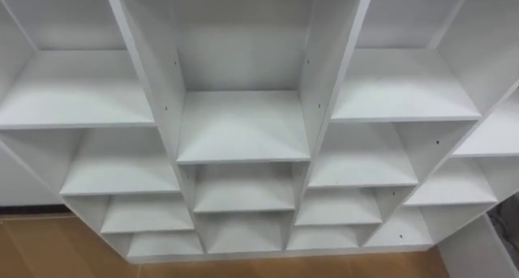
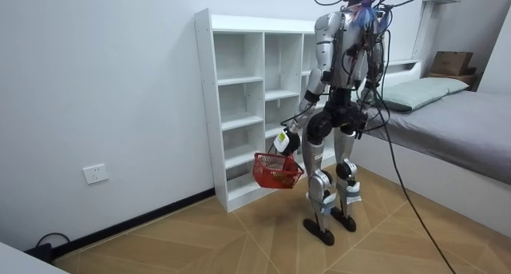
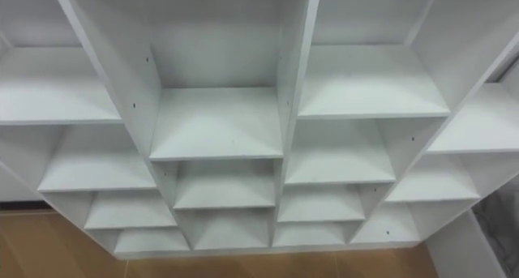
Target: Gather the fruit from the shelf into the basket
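White closet [image 1: 243,124]: 0 fruit on any shelf facing the robot. Red basket [image 2: 277,170] hangs just beside the lower shelves, under the left hand [image 2: 286,140], which is clenched round its handle. Basket contents cannot be made out.

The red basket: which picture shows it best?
The room view: the red basket hangs from the robot's left hand, beside the white shelf unit. Both eye views face that unit's compartments instead.
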Available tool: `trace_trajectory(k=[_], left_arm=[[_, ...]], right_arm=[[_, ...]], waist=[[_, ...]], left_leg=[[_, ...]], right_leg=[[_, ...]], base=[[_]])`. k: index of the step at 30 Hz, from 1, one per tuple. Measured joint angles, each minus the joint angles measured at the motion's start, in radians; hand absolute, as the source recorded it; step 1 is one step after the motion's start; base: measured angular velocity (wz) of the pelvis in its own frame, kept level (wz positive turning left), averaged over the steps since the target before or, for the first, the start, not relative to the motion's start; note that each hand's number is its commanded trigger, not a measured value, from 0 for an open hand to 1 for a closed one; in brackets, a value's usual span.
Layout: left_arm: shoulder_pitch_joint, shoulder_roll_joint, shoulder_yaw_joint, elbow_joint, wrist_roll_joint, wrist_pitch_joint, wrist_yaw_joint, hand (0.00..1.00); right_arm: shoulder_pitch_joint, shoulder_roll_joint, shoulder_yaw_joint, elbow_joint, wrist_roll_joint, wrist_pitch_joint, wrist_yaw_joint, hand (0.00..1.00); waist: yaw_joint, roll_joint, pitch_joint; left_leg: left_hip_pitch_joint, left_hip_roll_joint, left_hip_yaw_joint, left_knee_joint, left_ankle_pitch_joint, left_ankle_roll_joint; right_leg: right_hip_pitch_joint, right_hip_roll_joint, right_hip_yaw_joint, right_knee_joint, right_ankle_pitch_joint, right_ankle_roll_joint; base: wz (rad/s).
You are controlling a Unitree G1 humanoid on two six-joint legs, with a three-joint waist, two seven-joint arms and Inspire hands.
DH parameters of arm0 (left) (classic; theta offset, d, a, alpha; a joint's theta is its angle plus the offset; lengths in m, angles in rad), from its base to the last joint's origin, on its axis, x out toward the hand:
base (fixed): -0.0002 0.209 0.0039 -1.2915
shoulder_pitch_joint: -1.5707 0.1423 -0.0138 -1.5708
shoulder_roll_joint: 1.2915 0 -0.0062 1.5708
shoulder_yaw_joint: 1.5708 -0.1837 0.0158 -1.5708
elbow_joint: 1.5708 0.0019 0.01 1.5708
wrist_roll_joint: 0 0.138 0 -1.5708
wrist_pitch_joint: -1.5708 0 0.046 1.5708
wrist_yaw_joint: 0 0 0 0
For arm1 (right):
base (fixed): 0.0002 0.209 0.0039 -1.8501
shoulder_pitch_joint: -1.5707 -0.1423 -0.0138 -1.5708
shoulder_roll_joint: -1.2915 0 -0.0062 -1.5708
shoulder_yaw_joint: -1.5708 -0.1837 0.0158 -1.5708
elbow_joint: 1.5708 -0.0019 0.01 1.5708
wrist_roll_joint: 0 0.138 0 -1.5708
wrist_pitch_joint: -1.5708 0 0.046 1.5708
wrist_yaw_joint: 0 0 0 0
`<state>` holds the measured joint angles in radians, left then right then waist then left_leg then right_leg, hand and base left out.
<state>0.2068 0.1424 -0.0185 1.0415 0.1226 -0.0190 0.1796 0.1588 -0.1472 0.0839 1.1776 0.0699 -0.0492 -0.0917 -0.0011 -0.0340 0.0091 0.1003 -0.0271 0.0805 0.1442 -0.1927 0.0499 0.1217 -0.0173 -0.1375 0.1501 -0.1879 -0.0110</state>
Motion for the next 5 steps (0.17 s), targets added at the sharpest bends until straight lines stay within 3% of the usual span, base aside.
trace_trajectory(k=[5], left_arm=[[0.005,-0.01,0.033,0.0,0.006,0.03,0.002,1.0]], right_arm=[[0.016,-0.001,-0.021,0.006,-0.013,0.023,0.004,0.0]], waist=[[-0.006,0.005,-0.001]], left_leg=[[0.0,-0.001,0.0,0.0,-0.001,0.001]], right_leg=[[0.001,-0.001,-0.001,0.0,-0.001,0.001]], base=[[0.0]])
